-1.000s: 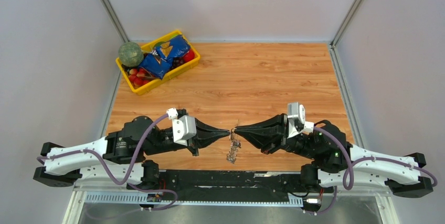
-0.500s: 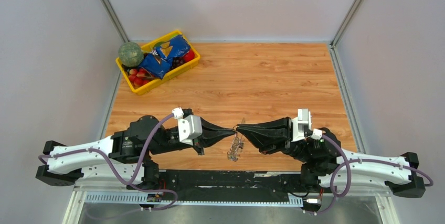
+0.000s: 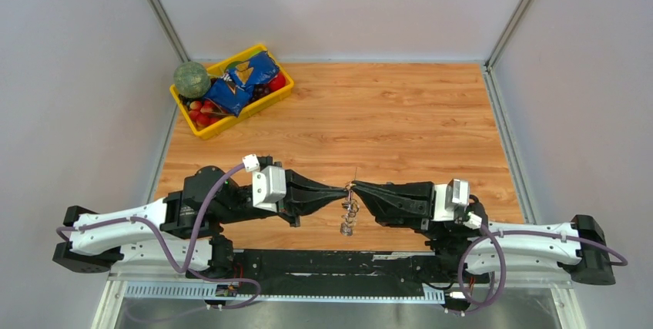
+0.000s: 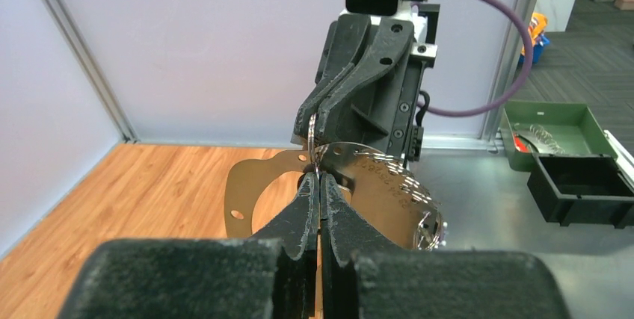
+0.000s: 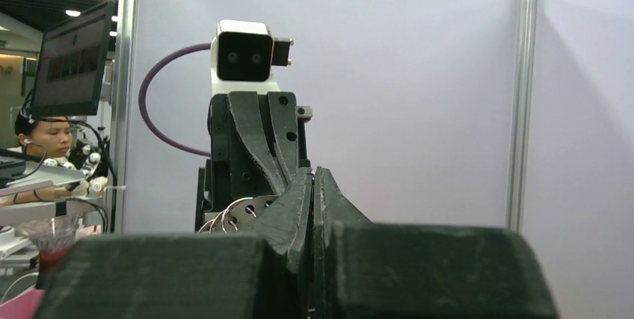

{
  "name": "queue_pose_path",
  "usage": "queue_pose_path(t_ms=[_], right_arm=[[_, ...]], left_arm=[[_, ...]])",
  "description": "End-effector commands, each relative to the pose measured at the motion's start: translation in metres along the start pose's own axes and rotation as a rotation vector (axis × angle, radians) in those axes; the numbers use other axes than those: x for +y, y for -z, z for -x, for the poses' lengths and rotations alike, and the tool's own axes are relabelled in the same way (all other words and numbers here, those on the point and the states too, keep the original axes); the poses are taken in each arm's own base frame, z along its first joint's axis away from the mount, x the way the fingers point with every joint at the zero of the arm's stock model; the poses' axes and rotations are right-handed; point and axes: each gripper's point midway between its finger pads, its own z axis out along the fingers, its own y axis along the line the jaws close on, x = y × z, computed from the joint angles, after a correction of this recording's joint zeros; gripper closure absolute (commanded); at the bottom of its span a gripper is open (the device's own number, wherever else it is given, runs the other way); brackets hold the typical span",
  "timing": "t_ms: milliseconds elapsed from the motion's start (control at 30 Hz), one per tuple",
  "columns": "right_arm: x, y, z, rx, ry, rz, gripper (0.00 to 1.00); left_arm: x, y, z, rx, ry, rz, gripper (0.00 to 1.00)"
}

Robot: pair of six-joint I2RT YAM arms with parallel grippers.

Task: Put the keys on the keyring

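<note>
Meeting tip to tip above the near part of the light-brown wooden tabletop [image 3: 400, 113], the left end effector [image 3: 339, 193] and the right end effector [image 3: 358, 187] both have their black fingers pressed together. The thin oval metal keyring [image 3: 349, 204] hangs in the air between them. A flat metal plate edged with small wire rings dangles from the loop's lower part.

Seen from the left wrist, the left fingers fill the lower middle of the view, and their tips pinch the loop's rim. The right end effector stands directly opposite and appears to grip a thin wire turn of the same keyring at its top. Its body blocks much of the pale purple wall behind.

From the right wrist, that arm's own fingers hide nearly all of the keyring, so only a few curved rims show just left of them.

At the tabletop's far left corner, well apart from the arms, sits a yellow plastic bin [image 3: 246, 113]. It holds blue snack bags [image 3: 239, 82], a round green ball-shaped item [image 3: 192, 79] and small red fruits [image 3: 202, 109]. Beyond the tabletop's edge, the left wrist view takes in a green tray [image 4: 549, 121] and a black bin [image 4: 576, 192]. The right wrist view catches a seated person [image 5: 45, 140] beneath a dark monitor [image 5: 71, 61].
</note>
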Motion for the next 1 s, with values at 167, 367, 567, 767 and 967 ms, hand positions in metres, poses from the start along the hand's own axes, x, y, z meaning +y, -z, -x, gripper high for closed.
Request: queue_pose_path(t_ms=[167, 367, 567, 767, 967], right_arm=[[-0.015, -0.006, 0.073, -0.372, 0.109, -0.080, 1.00], [-0.015, -0.012, 0.074, -0.426, 0.125, -0.086, 1.00], [-0.012, -0.025, 0.066, -0.427, 0.136, -0.074, 1.00], [-0.012, -0.026, 0.071, -0.439, 0.146, -0.078, 1.00], [-0.002, -0.019, 0.077, -0.439, 0.128, -0.017, 1.00]], left_arm=[[-0.018, -0.006, 0.007, -0.013, 0.023, -0.096, 1.00], [-0.019, -0.007, 0.011, -0.032, 0.022, -0.103, 1.00], [-0.021, -0.012, 0.014, -0.032, 0.021, -0.116, 1.00], [-0.023, -0.011, 0.019, -0.043, 0.021, -0.128, 0.94], [-0.018, 0.002, 0.018, -0.045, 0.021, -0.098, 0.74]])
